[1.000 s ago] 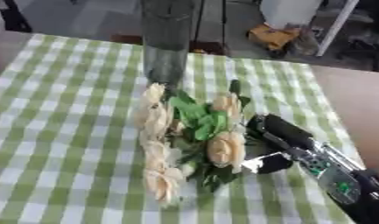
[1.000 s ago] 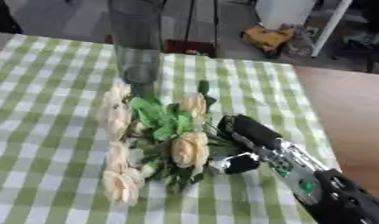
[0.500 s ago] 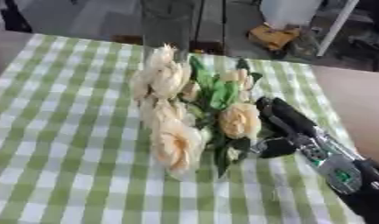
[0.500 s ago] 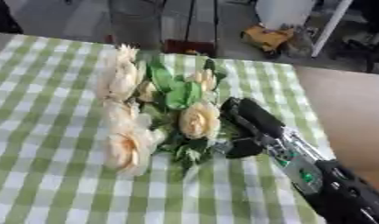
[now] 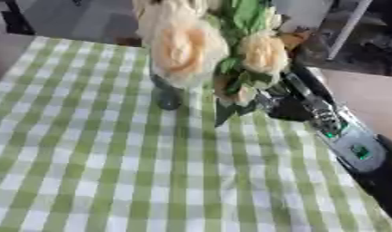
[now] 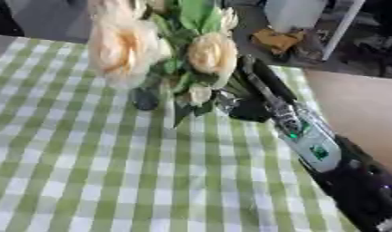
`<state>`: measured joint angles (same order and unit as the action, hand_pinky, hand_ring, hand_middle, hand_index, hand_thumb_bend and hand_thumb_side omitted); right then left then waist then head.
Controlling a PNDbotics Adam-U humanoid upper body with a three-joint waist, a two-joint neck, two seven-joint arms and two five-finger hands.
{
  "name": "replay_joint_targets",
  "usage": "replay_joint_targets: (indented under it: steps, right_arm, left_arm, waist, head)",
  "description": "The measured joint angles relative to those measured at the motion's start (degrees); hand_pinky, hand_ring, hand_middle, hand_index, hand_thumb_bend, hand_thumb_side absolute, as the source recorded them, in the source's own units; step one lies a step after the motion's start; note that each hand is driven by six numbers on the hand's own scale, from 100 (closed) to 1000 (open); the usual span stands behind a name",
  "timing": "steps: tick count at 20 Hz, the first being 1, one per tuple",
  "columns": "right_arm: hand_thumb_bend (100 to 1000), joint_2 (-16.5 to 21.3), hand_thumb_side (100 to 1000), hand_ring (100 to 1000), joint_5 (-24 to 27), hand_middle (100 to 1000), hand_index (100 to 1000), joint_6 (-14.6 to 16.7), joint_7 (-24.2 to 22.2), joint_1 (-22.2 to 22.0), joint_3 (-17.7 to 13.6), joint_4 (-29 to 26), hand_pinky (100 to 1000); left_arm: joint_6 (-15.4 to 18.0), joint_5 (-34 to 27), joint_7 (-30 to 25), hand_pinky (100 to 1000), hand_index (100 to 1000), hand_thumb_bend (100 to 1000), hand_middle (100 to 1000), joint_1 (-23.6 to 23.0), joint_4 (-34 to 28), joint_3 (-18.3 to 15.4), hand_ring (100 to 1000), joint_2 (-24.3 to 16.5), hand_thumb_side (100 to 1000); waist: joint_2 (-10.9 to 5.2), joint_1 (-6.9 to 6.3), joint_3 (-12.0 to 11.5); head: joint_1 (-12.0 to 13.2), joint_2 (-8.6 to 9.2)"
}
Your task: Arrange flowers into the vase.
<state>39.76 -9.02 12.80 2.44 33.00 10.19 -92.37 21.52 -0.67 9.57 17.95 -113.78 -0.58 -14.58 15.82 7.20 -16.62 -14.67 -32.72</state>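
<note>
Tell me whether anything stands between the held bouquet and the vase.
Nothing visible does. The right robot hand holds the bouquet lifted above the tablecloth; the dark vase stands just behind it, its mouth hidden by blooms.

The right hand (image 5: 287, 105) comes in from the right with its fingers curled round the stems of a bunch of cream roses (image 5: 207, 45), held up off the green checked tablecloth (image 5: 112, 172). The blooms and green leaves rise above and to the left of the fingers. A dark glass vase (image 5: 168, 96) stands left of the fingers, partly hidden behind a bloom.
</note>
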Motion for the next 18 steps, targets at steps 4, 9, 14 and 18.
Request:
replay_joint_targets:
  steps: [4,9,14,18]
  right_arm:
    - [314,0.0,746,100,8.3,100,100,-5.3,-1.2,4.2,-1.7,-2.0,100]
    - [293,-0.8,732,100,16.3,100,100,-10.6,0.0,8.4,-3.6,-3.4,100]
    - [245,-2.7,712,100,22.5,100,100,-13.9,2.7,12.0,-5.1,-4.0,100]
    - [203,-5.3,698,100,26.7,100,100,-15.5,5.5,15.3,-6.2,-4.0,100]
  left_arm:
    - [0.0,0.0,0.0,530,939,100,920,-0.2,0.0,0.0,837,0.0,838]
    - [0.0,0.0,0.0,530,938,100,920,-0.3,0.0,0.0,837,0.0,838]
    - [0.0,0.0,0.0,529,938,100,921,-0.3,0.0,0.0,838,0.0,839]
    - [0.0,0.0,0.0,529,939,100,921,-0.3,0.0,0.0,838,0.0,838]
  waist:
    - [-0.28,0.0,-0.1]
    - [-0.32,0.0,-0.3]
    - [-0.32,0.01,-0.5]
    - [-0.32,0.01,-0.7]
  head:
    - [0.0,-0.02]
    - [0.0,-0.03]
    - [-0.1,-0.03]
    - [-0.2,-0.03]
